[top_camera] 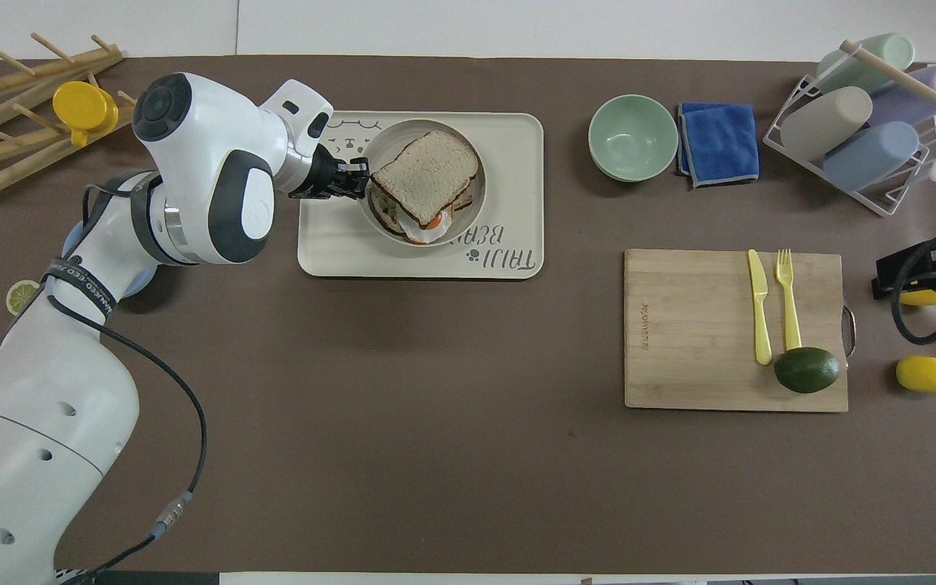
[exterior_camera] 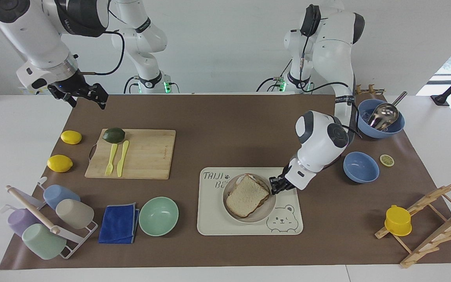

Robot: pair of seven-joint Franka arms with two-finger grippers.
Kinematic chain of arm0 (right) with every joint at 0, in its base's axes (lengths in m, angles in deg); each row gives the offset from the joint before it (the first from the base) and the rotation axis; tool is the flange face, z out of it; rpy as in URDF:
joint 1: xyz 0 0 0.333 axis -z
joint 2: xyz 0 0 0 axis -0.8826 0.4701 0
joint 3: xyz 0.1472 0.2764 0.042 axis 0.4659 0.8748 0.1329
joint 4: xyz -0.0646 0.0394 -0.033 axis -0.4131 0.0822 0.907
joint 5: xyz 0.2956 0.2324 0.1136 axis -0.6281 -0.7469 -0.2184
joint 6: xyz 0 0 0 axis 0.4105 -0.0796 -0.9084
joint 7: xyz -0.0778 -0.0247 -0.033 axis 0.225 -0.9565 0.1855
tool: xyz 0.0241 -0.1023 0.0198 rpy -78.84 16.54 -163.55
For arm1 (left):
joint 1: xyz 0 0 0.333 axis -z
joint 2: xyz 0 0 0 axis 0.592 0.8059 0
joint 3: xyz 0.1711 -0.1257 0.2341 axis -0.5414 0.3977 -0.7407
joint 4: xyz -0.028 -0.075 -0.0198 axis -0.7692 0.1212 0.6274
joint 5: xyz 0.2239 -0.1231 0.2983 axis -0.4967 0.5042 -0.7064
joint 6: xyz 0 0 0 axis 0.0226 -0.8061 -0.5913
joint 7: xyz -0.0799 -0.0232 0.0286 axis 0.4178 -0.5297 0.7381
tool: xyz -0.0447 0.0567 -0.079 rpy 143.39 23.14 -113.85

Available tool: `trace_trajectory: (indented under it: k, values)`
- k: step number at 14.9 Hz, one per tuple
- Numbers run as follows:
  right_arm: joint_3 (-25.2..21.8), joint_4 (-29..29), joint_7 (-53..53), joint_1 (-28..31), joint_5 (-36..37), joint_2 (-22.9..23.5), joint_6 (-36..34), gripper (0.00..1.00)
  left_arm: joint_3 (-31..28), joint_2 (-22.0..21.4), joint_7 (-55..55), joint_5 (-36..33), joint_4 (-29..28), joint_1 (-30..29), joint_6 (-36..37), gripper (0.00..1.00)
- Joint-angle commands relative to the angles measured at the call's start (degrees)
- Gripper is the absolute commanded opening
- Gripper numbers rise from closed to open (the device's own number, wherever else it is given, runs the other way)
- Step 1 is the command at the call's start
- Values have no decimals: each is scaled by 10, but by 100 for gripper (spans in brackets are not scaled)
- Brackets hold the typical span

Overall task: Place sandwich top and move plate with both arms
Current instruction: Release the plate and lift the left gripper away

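Left claw (exterior_camera: 275, 185) is clamped on the plate (exterior_camera: 266, 210) rim, sandwich top (exterior_camera: 247, 196) on it, mid-frame on the tray (exterior_camera: 284, 229). Right claw (exterior_camera: 86, 96) hangs wide open, upper left.

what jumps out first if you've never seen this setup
The left gripper is shut on the rim of the plate, which sits on the cream bear tray with the sandwich top capping a stacked sandwich. The right gripper waits open in the air over the right arm's end of the table, near two lemons.
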Motion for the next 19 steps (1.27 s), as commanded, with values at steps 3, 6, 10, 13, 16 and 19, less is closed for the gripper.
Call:
trace_trajectory:
  k: [3, 6, 10, 13, 16, 19]
  values:
    - [0, 2, -11, 4, -16, -7, -4, 100, -3, -12, -9, -7, -26, 3, -21, 0]
    - [0, 2, -11, 4, -16, -7, -4, 100, -3, -12, -20, -9, -20, -4, -8, 100]
    - [0, 2, -11, 4, -15, -7, -5, 100, -13, -35, -21, -35, 5, -12, 44, 100]
    - [0, 2, -11, 4, -15, -7, -4, 100, -71, -91, -21, -48, 4, -9, 103, 100]
    - [0, 2, -11, 4, -15, -7, -4, 100, -85, -156, -23, -123, 5, -20, 169, 100]
    - [0, 2, -11, 4, -16, -7, -4, 100, -97, -216, -23, -128, 5, -40, 238, 100]
